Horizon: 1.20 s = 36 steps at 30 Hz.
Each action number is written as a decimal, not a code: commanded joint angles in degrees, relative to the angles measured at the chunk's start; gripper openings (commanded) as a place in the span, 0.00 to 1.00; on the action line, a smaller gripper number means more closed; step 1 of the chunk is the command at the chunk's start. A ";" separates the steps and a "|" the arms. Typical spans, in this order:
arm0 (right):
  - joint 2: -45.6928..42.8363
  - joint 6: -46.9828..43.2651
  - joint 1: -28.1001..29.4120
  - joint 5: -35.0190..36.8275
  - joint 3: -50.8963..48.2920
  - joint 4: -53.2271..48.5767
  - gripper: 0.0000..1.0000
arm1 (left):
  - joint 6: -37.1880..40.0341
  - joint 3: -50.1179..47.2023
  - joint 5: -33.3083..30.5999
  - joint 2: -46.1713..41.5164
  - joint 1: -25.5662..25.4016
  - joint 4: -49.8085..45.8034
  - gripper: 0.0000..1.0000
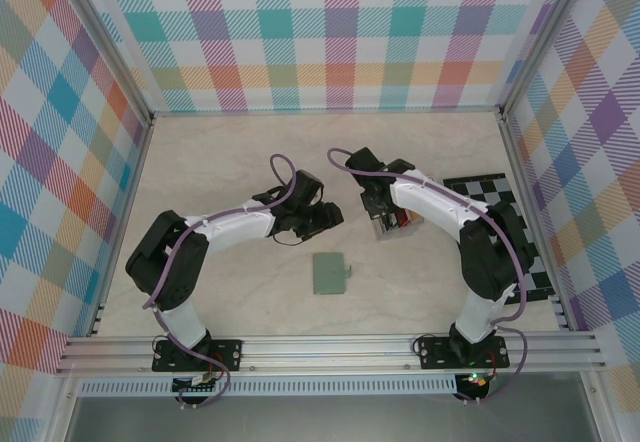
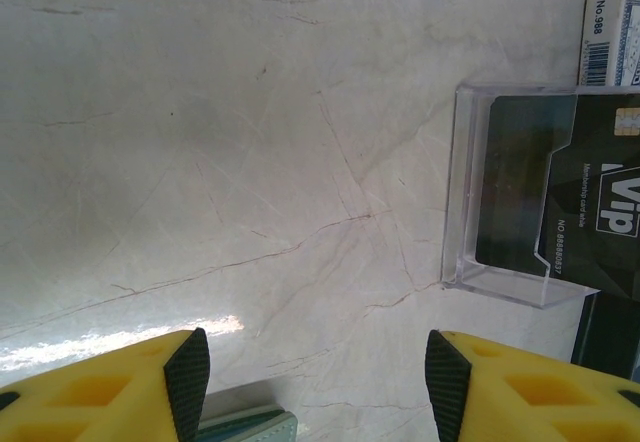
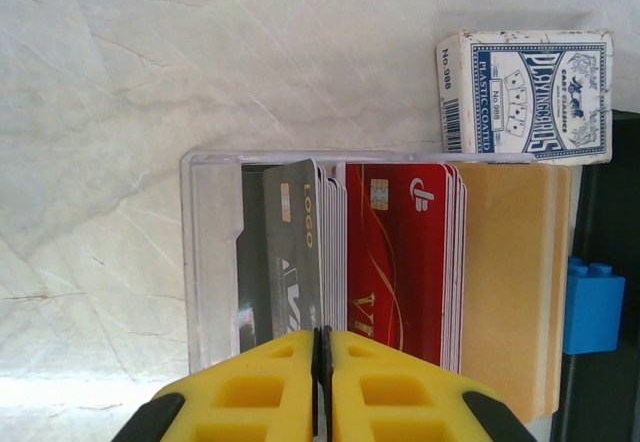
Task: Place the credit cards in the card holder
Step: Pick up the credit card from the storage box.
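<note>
**Cards standing in tray; holder apart on tabletop**

Top external: card holder [image 1: 330,274] lies flat and closed on the pale tabletop [image 1: 220,162], lower centre of frame, touching neither arm; left claw [image 1: 328,217] sits just above and left of it; opening not readable from this height; right claw [image 1: 378,227] is at centre-right over the credit cards [image 1: 396,220], which show as a small red and pale cluster; checkerboard [image 1: 495,194] lies at right edge, partly under the right arm.

Left wrist: left claw [image 2: 317,372] spread wide, nothing between its black pads [image 2: 188,377], bare tabletop [image 2: 250,162] beyond; a thin sage-green strip of the card holder [image 2: 250,428] at bottom edge beside the left pad; clear tray [image 2: 465,202] at right of frame with a dark "VIP" credit card [image 2: 560,192] inside; corner of playing-card pack [image 2: 610,22] at upper right, just beyond the tray.

Right wrist: right claw [image 3: 321,352] closed, yellow fingers meeting on a thin dark seam at bottom centre, right at the near edge of the card stack; cannot tell if a card is nipped in the seam; credit cards [image 3: 400,262] stand on edge in the clear tray [image 3: 210,252]: grey at left, white edges, red, orange-yellow at right; playing-card pack [image 3: 525,92] at upper right, just beyond the tray; blue brick [image 3: 592,307] at right edge.
</note>
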 commanded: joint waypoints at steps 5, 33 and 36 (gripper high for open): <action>-2.60 1.14 -0.09 -2.56 -0.66 -1.36 0.09 | -0.22 -0.83 0.21 -2.04 0.48 0.43 0.61; -32.52 29.86 -14.92 -59.42 -21.24 30.35 0.04 | -13.35 -8.87 26.58 -10.06 7.35 38.84 0.74; -32.39 33.05 -15.30 -62.77 -22.05 34.02 0.05 | -14.84 -7.88 29.12 -8.66 7.25 42.53 0.73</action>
